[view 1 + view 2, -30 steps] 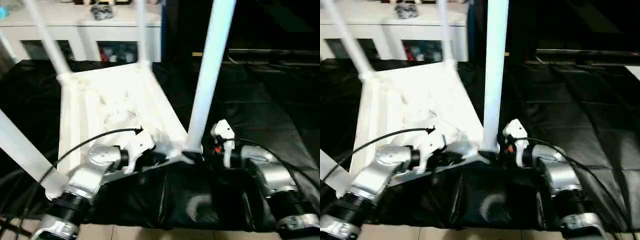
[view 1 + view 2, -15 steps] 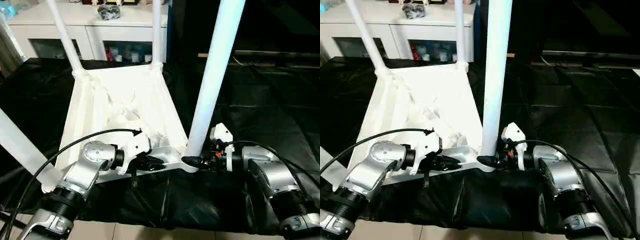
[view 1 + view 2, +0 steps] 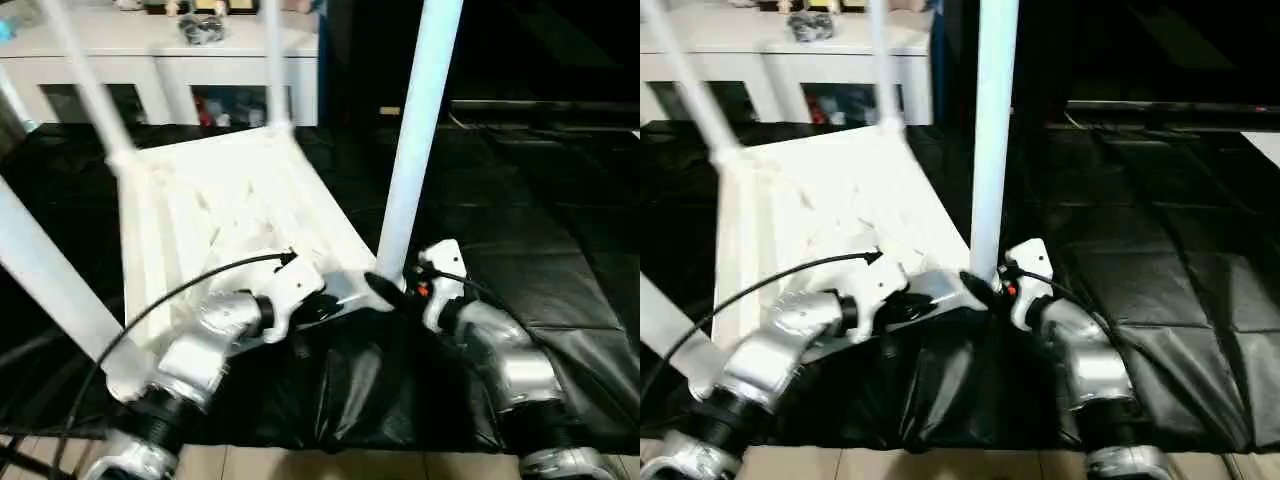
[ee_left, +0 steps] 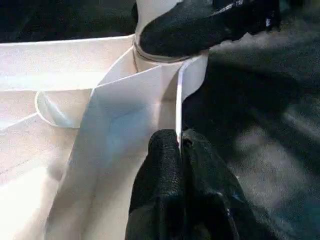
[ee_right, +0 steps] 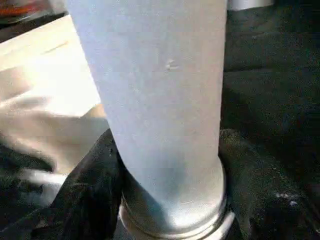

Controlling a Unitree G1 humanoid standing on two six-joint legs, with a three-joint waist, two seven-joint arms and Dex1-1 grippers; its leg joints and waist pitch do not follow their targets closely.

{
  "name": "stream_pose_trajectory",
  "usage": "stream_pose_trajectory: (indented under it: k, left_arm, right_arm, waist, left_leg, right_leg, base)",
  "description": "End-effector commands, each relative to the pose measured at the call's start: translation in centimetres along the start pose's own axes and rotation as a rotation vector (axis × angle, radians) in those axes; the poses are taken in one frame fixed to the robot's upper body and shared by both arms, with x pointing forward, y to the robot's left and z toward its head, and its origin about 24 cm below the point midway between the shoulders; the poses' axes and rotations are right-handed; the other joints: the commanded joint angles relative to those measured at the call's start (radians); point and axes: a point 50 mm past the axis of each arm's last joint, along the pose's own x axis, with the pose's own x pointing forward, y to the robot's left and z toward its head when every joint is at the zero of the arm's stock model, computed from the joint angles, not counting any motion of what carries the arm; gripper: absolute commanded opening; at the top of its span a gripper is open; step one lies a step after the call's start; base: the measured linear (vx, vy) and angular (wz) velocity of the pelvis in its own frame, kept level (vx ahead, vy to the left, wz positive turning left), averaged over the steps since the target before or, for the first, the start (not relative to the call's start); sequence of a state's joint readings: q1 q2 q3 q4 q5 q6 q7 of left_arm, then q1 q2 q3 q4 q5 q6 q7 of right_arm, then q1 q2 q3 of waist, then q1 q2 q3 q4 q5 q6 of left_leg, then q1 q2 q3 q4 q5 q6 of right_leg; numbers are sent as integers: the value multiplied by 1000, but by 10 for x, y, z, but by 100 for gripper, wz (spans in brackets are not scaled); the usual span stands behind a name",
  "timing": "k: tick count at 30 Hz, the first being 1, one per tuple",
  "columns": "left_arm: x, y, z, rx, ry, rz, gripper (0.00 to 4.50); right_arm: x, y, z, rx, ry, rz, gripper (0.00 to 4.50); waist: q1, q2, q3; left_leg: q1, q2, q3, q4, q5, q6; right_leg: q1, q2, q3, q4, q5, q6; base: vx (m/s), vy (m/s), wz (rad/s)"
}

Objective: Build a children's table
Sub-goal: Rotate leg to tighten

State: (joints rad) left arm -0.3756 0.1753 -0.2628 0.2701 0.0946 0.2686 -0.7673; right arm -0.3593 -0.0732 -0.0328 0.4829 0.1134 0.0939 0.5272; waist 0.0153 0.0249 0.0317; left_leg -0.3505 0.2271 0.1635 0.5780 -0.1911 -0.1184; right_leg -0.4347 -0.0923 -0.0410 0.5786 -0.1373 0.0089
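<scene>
Upside-down tabletop (image 3: 230, 215) lies centre-left on the black cloth (image 3: 540, 230), ribbed underside up, with all four legs seated: far legs (image 3: 85, 85) and (image 3: 272, 62) in the upper left, one leg (image 3: 45, 275) at the left edge, the near leg (image 3: 415, 130) upright in the middle. It looks like light, stiff, hollow plastic, smooth and likely slippery on the tubes, so the best hold is probably the thin rim or low at a leg base by the socket, where leverage is small. Left gripper (image 4: 180, 142) has its fingers pressed together, pinching the rim wall near the corner socket. Right gripper (image 5: 167, 200) has fingers either side of the near leg's base, closed on it. Compared with a second ago, the right gripper has narrowed onto the leg; the left pinch is unchanged.
</scene>
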Motion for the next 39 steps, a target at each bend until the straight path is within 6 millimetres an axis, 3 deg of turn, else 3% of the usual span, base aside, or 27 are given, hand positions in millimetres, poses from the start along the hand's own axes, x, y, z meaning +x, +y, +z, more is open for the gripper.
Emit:
stream_pose_trajectory:
  k: [1, 3, 5, 10, 15, 16, 17, 18, 20, 21, 27, 29, 30, 33, 35, 38, 39]
  left_arm:
    - [19, -21, 22, 2, -90, -33, 0]
    - [21, -23, 22, 6, -88, -34, 0]
    - [20, -22, 21, 13, -83, -36, 0]
    - [16, -19, 19, 17, -71, -31, 0]
    - [12, -14, 15, 24, -54, -31, 0]
    - [9, -9, 12, 30, -43, -26, 0]
    - [9, -9, 12, 30, -43, -26, 0]
    - [6, -5, 10, 36, -35, -26, 0]
    - [6, -4, 9, 38, -33, -27, 0]
    - [5, -2, 8, 45, -27, -29, 0]
    - [-3, -5, 5, 75, -48, -144, 0]
    - [-7, -10, 4, 102, -59, -242, 0]
    - [-10, -15, 3, 135, -62, -332, 0]
    - [-15, -17, 2, 163, -64, -427, 0]
    - [-18, -17, 2, 186, -56, -488, 0]
    - [-20, -14, 1, 206, -47, -534, 0]
    - [-21, -11, 3, 209, -51, -551, 0]
  right_arm:
    - [19, 38, -8, 11, 36, 67, 252]
    - [23, 49, -7, -55, 31, 122, 252]
    - [23, 54, -3, -57, -1, 162, 308]
    - [16, 42, 3, -90, -18, 171, 357]
    - [-4, 14, 9, -156, 9, 248, 378]
    - [-28, -15, 17, -234, 42, 317, 378]
    - [-28, -15, 17, -234, 42, 317, 378]
    - [-45, -36, 25, -251, 69, 333, 378]
    - [-51, -45, 28, -246, 76, 327, 378]
    - [-61, -58, 34, -252, 89, 317, 378]
    - [-90, -98, 54, -278, 117, 206, 378]
    - [-91, -112, 60, -272, 84, 77, 378]
    - [-88, -123, 64, -248, 58, -66, 378]
    - [-84, -129, 64, -235, 40, -188, 378]
    - [-79, -127, 62, -226, 30, -209, 378]
    - [-72, -119, 59, -215, 17, -192, 378]
    - [-64, -110, 54, -214, 15, -165, 378]
  waist:
    - [-1, -5, -55]
    - [-6, 3, -56]
    - [-8, 1, -57]
    - [-8, 1, -55]
    - [-5, -2, -57]
    - [-1, -6, -59]
    - [4, -5, -60]
    - [6, -12, -59]
    - [11, -10, -59]
    - [15, -16, -59]
    - [17, -25, -57]
    - [15, -26, -57]
    - [14, -23, -58]
    - [15, -16, -59]
    - [22, -12, -62]
    - [26, -5, -66]
    - [29, 2, -66]
  left_leg:
    - [-16, -24, 18, -71, -279, 26]
    - [-15, -24, 18, -71, -290, 34]
    - [-15, -24, 19, -70, -288, 44]
    - [-16, -23, 20, -70, -297, 56]
    - [-17, -22, 22, -65, -276, 75]
    - [-14, -21, 24, -61, -266, 86]
    - [-11, -19, 24, -60, -261, 95]
    - [-15, -19, 26, -57, -243, 113]
    - [-18, -21, 27, -54, -225, 129]
    - [-19, -22, 28, -52, -216, 133]
    - [-21, -23, 27, -52, -209, 127]
    - [-19, -24, 28, -51, -210, 124]
    - [-18, -26, 27, -51, -201, 117]
    - [-9, -24, 31, -50, -202, 96]
    - [0, -20, 35, -48, -202, 99]
    - [-6, -18, 33, -47, -174, 106]
    - [-5, -18, 33, -47, -162, 109]
  right_leg:
    - [60, -9, 5, -77, -402, -132]
    - [59, -7, 5, -75, -374, -144]
    - [61, -5, 6, -72, -329, -160]
    - [63, -7, 6, -73, -337, -172]
    - [68, -7, 7, -69, -297, -185]
    - [68, -5, 8, -69, -274, -192]
    - [69, -5, 8, -67, -260, -198]
    - [72, -4, 8, -65, -236, -209]
    - [71, -8, 8, -64, -243, -214]
    - [70, -8, 7, -64, -259, -211]
    - [68, -9, 4, -69, -347, -185]
    - [65, -9, 4, -72, -359, -184]
    - [64, -10, 3, -71, -365, -184]
    - [56, -5, 6, -67, -332, -199]
    - [52, -4, 9, -61, -262, -225]
    - [62, -4, 9, -47, -180, -246]
    - [62, -2, 8, -44, -149, -254]
  base:
    - [0, 0, 0]
    - [0, 0, 0]
    - [0, 0, 0]
    - [0, 0, 0]
    - [0, 0, 0]
    - [0, 0, 0]
    - [0, 0, 0]
    - [0, 0, 0]
    - [0, 0, 0]
    - [0, 0, 0]
    - [0, 0, 0]
    - [0, 0, 0]
    - [0, 0, 0]
    - [0, 0, 0]
    - [0, 0, 0]
    - [0, 0, 0]
    - [0, 0, 0]
